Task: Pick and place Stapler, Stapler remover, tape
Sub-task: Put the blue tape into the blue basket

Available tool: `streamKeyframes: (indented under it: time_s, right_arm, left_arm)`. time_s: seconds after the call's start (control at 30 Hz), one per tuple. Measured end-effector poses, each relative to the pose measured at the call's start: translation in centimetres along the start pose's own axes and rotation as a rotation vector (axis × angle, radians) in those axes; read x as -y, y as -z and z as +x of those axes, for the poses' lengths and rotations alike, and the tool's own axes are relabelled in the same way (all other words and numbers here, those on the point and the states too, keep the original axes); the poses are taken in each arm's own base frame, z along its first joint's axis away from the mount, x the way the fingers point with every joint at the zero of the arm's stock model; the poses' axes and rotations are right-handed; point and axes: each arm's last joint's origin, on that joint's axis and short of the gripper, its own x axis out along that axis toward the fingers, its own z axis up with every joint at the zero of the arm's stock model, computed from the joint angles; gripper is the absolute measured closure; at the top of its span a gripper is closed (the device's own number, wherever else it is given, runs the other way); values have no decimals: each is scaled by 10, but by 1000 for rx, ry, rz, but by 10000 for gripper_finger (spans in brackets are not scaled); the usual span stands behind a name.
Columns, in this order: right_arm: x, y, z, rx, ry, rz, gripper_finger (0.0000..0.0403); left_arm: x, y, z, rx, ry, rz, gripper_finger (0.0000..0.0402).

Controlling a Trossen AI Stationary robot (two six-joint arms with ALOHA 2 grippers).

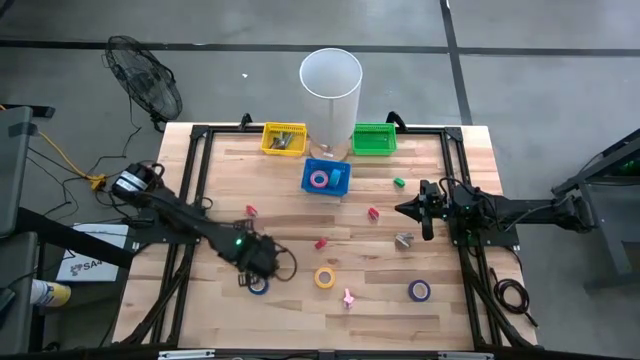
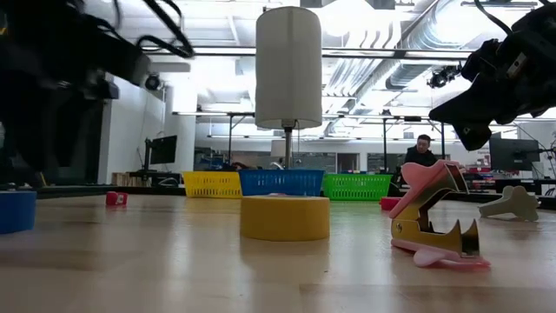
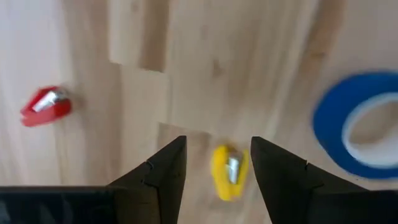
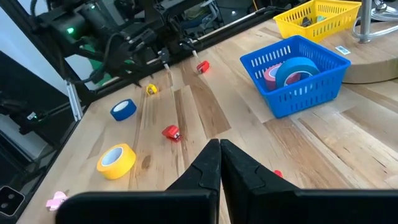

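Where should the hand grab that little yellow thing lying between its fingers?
Across its narrow middle, coming straight down from above. The small yellow stapler remover lies flat on the wooden table, its long axis running between the left hand's open fingers, so closing them pinches its two long sides.

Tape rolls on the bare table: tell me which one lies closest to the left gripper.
The blue tape roll, beside the left gripper; the yellow and purple rolls lie farther right.
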Motion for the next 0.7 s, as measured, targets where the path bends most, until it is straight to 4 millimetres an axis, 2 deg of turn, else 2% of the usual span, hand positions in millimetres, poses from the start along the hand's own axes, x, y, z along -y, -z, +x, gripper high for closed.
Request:
streamKeyframes:
  time_s: [0.37, 0.6, 0.7]
  right_arm:
    - [0, 0, 0, 0, 0, 0, 403]
    - [0, 0, 0, -1, 0, 0, 403]
    - [0, 0, 0, -1, 0, 0, 403]
  left_arm:
    - [34, 10, -6, 122, 118, -31, 228]
    - [39, 13, -6, 130, 123, -58, 228]
    - [37, 16, 2, 129, 120, -64, 228]
